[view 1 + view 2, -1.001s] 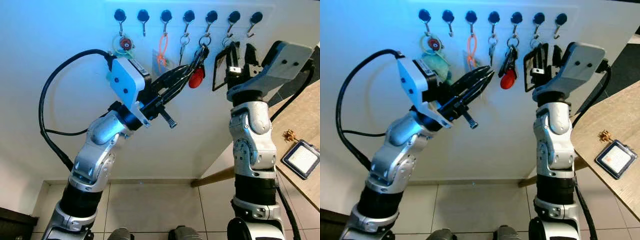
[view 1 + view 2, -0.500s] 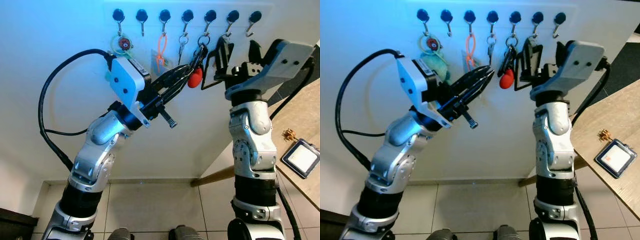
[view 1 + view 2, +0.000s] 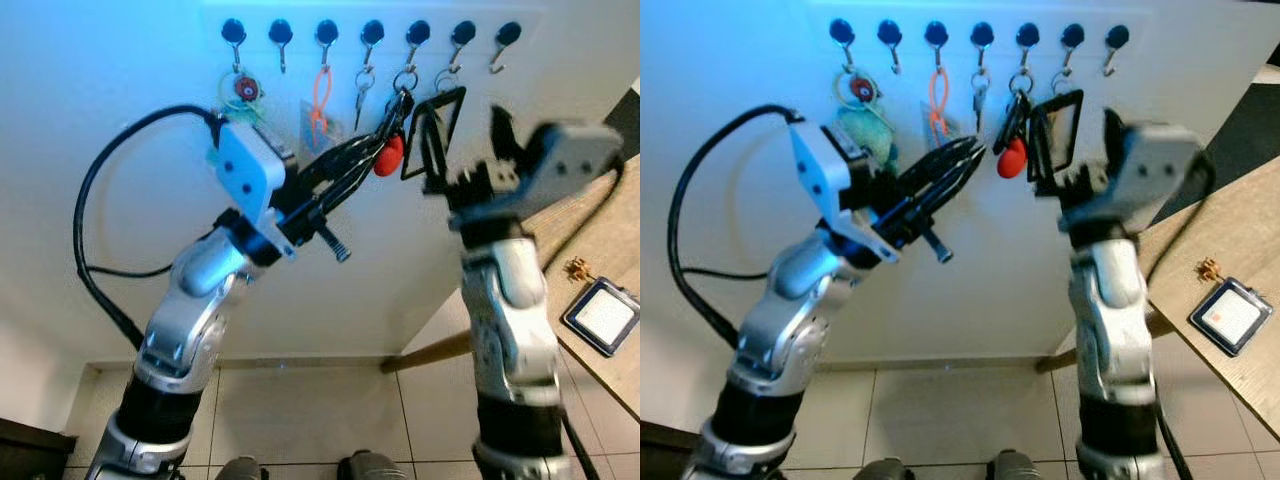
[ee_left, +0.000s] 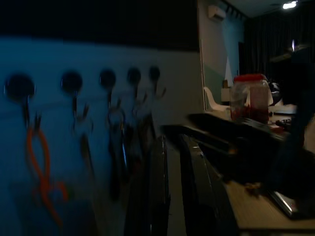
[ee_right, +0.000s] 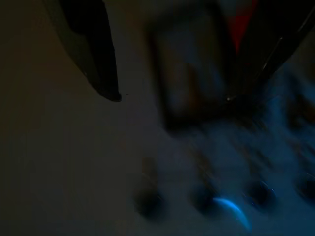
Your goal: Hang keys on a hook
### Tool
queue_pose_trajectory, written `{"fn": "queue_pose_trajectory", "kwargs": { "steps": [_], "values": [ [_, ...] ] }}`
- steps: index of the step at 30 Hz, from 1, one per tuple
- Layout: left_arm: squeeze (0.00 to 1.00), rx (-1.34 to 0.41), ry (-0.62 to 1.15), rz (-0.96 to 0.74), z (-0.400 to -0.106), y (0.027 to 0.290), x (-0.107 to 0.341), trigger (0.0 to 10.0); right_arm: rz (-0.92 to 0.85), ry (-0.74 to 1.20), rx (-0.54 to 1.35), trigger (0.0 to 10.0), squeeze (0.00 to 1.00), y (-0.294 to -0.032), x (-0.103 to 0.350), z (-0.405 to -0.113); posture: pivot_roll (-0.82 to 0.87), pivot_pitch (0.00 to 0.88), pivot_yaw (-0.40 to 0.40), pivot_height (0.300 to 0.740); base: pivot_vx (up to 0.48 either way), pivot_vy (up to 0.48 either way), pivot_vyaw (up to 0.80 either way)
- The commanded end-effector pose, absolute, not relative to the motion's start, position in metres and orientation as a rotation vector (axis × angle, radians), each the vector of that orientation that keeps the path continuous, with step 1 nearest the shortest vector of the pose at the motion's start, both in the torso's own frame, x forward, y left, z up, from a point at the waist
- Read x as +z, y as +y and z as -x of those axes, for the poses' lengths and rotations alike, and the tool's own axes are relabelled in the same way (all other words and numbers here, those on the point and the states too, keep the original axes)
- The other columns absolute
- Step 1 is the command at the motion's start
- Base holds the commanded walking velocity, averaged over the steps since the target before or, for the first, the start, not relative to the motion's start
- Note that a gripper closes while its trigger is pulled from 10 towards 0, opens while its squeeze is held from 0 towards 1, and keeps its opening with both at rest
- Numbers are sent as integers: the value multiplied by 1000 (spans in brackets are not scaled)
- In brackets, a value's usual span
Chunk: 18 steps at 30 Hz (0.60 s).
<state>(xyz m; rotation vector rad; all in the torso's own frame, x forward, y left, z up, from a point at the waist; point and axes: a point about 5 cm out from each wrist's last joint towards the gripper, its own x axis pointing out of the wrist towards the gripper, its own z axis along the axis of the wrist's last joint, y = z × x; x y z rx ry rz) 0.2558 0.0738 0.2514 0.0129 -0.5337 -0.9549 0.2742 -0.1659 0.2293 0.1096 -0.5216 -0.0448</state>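
Seven black hooks (image 3: pixel 372 31) run along the white wall. A green and red keychain (image 3: pixel 245 90), an orange loop (image 3: pixel 320 100), a small key (image 3: pixel 362 88) and keys with a red fob (image 3: pixel 390 156) hang from them. My left gripper (image 3: pixel 372 148) is raised toward the red fob, fingers together and empty, a little in front of the wall. A black-framed tag (image 3: pixel 440 130) sits beside the fob, below the sixth hook (image 3: pixel 462 32). My right gripper (image 3: pixel 462 125) is open around it, one finger (image 3: pixel 497 128) to its right. Whether the tag hangs on a hook I cannot tell.
A wooden table (image 3: pixel 610 235) juts in at the right, carrying a framed card (image 3: pixel 600 316) and a small gold trinket (image 3: pixel 578 268). Pale floor tiles (image 3: pixel 300 410) lie below, with my feet at the bottom edge. The last hook (image 3: pixel 508 34) is bare.
My right gripper has swung left and lower, blurred by motion, and the black-framed tag has shifted left with it toward the red fob. The left arm has barely moved.
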Motion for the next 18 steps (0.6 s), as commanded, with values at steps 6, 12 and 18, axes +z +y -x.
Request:
{"fn": "queue_pose_trajectory", "kwargs": {
  "steps": [6, 12, 18],
  "values": [
    [0, -894, -295, -25, -252, 109, 182, 10000, -84, -174, 17, 10000, 0, -171, 131, -254, 13, 119, -18, 740, 0, 0, 0],
    [0, -462, 38, -92, -254, 167, 79, 10000, -78, 190, 69, 10000, 0, -179, 36, -238, 19, 100, -10, 740, 0, 0, 0],
    [0, -84, 492, -127, -231, 210, -11, 10000, -74, 455, 35, 10000, 0, -189, -18, -223, 22, 83, -17, 740, 0, 0, 0]
  ]
}}
